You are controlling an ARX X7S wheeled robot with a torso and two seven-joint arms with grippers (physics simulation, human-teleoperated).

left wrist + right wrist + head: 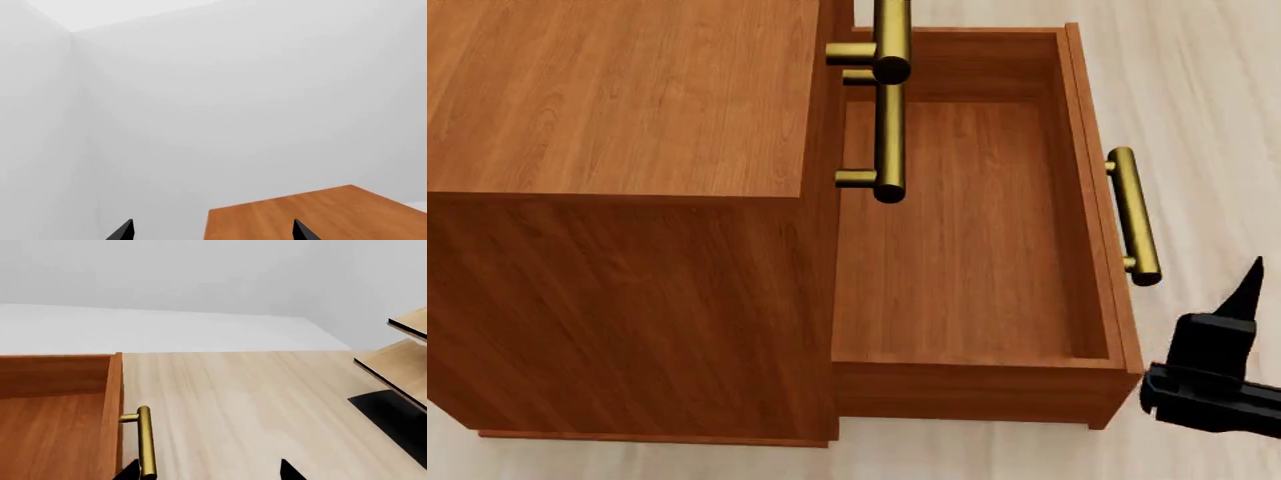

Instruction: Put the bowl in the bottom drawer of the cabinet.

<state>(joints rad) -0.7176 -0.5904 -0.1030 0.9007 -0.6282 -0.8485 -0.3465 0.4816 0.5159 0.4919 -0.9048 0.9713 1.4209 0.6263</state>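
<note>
Cabinet (614,200) fills the left of the head view. Bottom drawer (961,250) is pulled fully out to the right, interior bare, so likely ready to receive the bowl. Its brass handle (1132,215) is on the right. Right gripper (1228,340) sits just beside it, jaws apart, holding nothing. Left gripper (210,231) jaws apart over the cabinet top. Bowl not in any view.

The pale wood rack (403,352) is cut off at the picture's edge; only the tips of both grippers' jaws show.
</note>
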